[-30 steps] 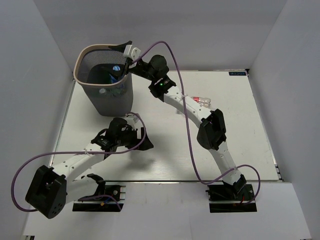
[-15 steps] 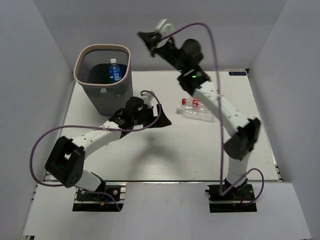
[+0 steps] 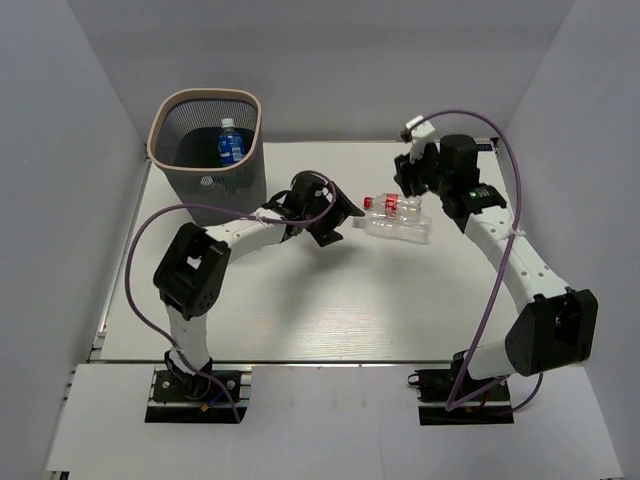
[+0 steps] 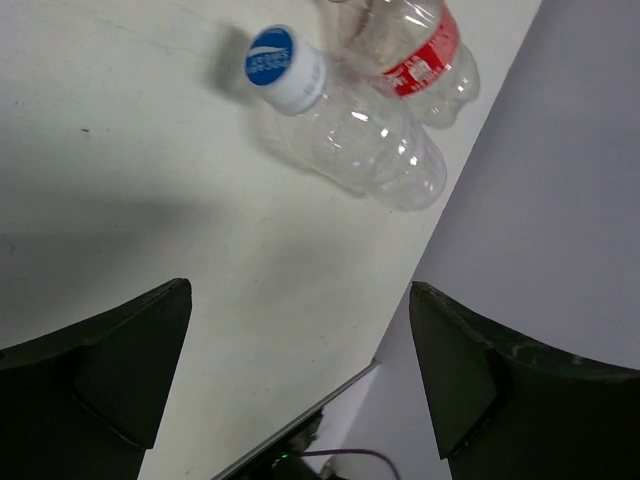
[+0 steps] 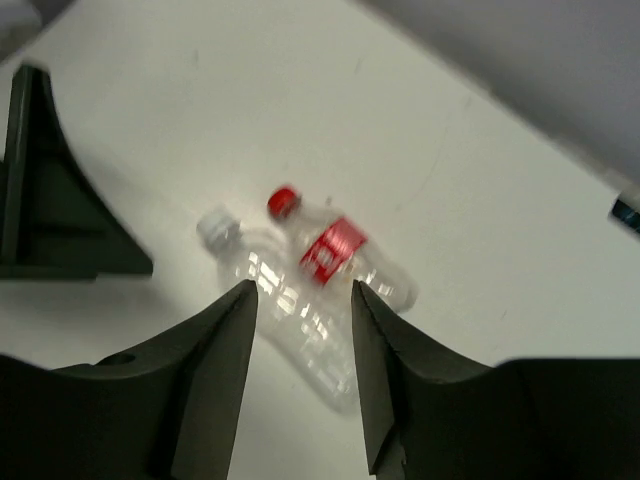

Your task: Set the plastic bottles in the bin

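**Top external.** The bin (image 3: 153, 140) stands at the far left corner of the table (image 3: 400, 310). One blue-labelled bottle (image 3: 229, 146) shows inside it, upright against the far wall. The rest of the inside is dark mesh, so I cannot tell if more lie below. Two bottles are left on the table, lying side by side and touching, right of centre: a red-labelled bottle (image 3: 396, 206) on the far side and a clear bottle (image 3: 402, 228) on the near side. The left gripper (image 3: 342, 222) is just beside their cap ends. The right gripper (image 3: 405, 176) hangs above them from the far right.

**Left wrist.** The left gripper (image 4: 300, 385) has its jaws spread wide with nothing between them. The clear bottle (image 4: 355, 145), blue-and-white cap toward the camera, lies ahead of the fingers but not between them. The red-labelled bottle (image 4: 428, 55) touches it on the far side.

**Right wrist.** The right gripper (image 5: 302, 390) has its jaws partly apart and empty, and looks down on the pair. The red-labelled bottle (image 5: 340, 250) and the clear bottle (image 5: 290, 305) lie in line with the gap, well below it.

**Judgement, step in hand.** This is a pick of one of the last two bottles.
- Both arms are crowding the same pair, so one should hold off.
- Close across the body of one bottle, not the cap, or it may roll.
- The touching neighbour may get nudged or pinched.
- Release over the centre of the bin, inside the rim.
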Available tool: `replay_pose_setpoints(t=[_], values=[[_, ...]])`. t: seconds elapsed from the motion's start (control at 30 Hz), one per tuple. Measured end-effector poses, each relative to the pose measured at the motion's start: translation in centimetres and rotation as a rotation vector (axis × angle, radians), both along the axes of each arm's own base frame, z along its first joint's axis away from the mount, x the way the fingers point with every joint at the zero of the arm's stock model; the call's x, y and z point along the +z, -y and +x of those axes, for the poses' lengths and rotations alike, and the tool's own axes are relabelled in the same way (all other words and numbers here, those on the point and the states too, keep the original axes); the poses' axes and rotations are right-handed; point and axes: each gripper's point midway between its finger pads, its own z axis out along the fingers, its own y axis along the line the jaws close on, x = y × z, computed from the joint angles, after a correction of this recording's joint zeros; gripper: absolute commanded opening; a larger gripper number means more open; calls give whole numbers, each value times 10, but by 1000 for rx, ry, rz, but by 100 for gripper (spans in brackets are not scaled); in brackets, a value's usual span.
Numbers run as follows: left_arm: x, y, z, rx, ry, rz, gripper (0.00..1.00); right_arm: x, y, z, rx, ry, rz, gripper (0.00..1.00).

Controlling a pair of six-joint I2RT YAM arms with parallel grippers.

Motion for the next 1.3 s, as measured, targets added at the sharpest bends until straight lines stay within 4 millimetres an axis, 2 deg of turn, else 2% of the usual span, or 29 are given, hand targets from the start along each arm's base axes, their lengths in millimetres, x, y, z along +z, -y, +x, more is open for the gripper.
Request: replay_pose_setpoints(t=[0.07,0.13,0.23,0.4,0.5,0.67,0.83,0.93,1.03,1.17,1.23,1.3], values=[[-13,3,4,44,-67,-10,99,-26,9,-15,3,-80,-11,47],[-24,8,10,76,-125,-11,99,-39,16,-29,8,-117,-7,47],[-40,16,21,117,-182,-9,99,-35,22,-44,14,-113,8,47],[-62,12,27,176,-247,8,99,-17,29,-57,22,-58,35,47],[-67,11,35,207,-260,8,99,-15,33,-61,22,-48,44,47],[-68,14,50,253,-258,-19,96,-25,37,-68,22,-70,50,47],[-69,25,70,281,-245,-69,88,-33,40,-76,26,-89,52,47],[-70,31,78,287,-237,-91,80,-36,42,-82,26,-95,54,47],[-73,33,80,290,-240,-99,70,-38,44,-86,24,-98,56,47],[-78,34,81,293,-242,-102,51,-40,44,-87,29,-105,60,47],[-82,32,80,296,-245,-101,47,-43,44,-88,29,-111,61,47],[-81,33,80,289,-239,-112,38,-44,44,-88,29,-115,62,47]])
